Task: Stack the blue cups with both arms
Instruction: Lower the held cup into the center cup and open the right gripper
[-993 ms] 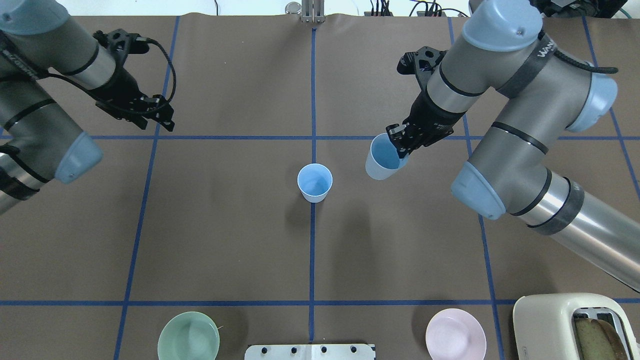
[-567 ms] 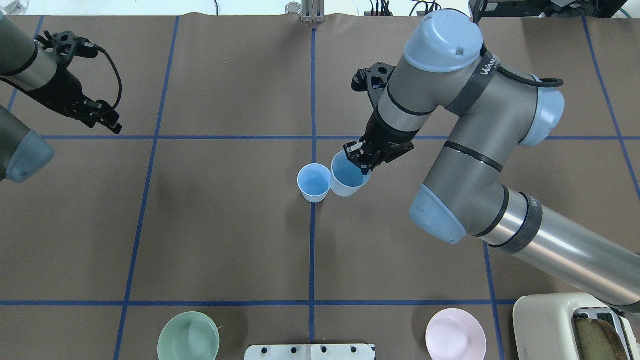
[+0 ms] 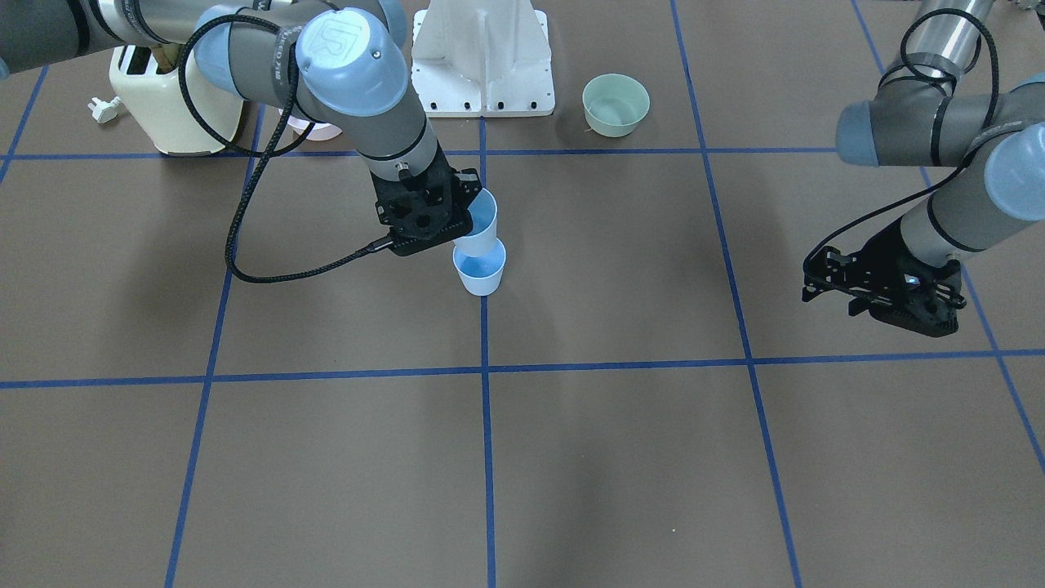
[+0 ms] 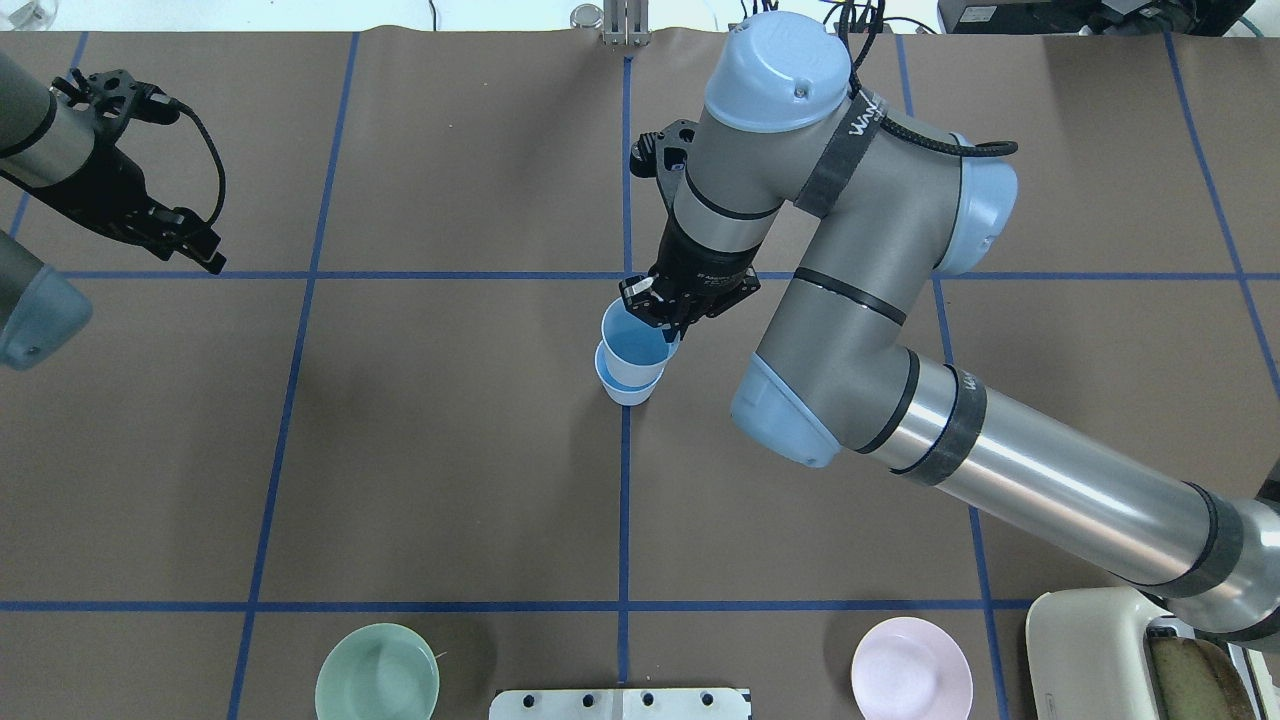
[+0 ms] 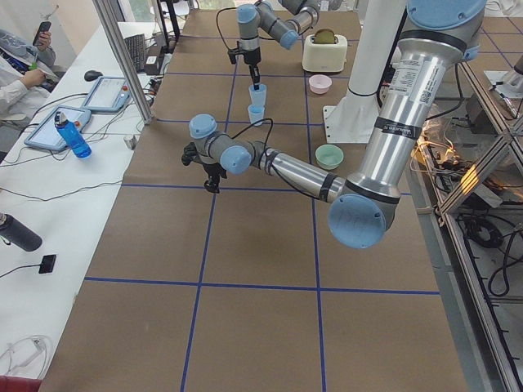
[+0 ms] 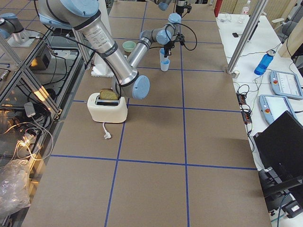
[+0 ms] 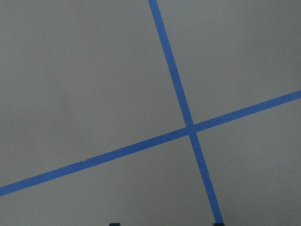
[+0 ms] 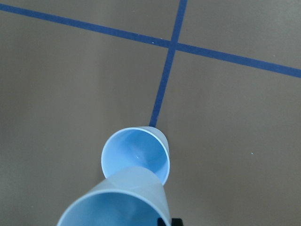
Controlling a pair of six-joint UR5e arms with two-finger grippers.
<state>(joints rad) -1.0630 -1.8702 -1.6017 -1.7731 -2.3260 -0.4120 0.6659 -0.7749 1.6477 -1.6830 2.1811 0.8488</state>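
Two blue cups. Standing cup [image 4: 628,390]: upright at the middle of the bench [image 4: 450,470], on the tape line [image 4: 624,520] running from the robot's edge to the far edge. Held cup [image 4: 636,338]: tilted, just above the standing cup, base over its mouth. Cannot tell whether touching. Pinched at the rim by the right gripper [image 4: 660,318].

Two arms. Right arm [image 4: 900,330]: bent in over mid-bench. Left arm [image 3: 939,131]: out by the bench's left edge. Left gripper [image 4: 205,252]: hanging over bare bench toward the far left corner, well apart from both cups, fingers spread and holding nothing. Only two fingertip ends at the bottom of its wrist view, wide apart, above a crossing of tape lines.

Two bowls, both near the robot's edge. Green bowl [image 4: 377,672] on the left of the white base [image 3: 482,57], pink bowl [image 4: 911,668] on the right. One toaster [image 4: 1100,650] at the robot's right corner, with one slice of bread [image 6: 109,94] standing in a slot.

Writing: white letters "WAN" on a black strap [image 4: 850,140] round the right arm, remainder hidden by the curve. Logo on a blue joint cap [image 3: 343,41], not clearly readable. Label on the left arm in the left-end view, too small to read.
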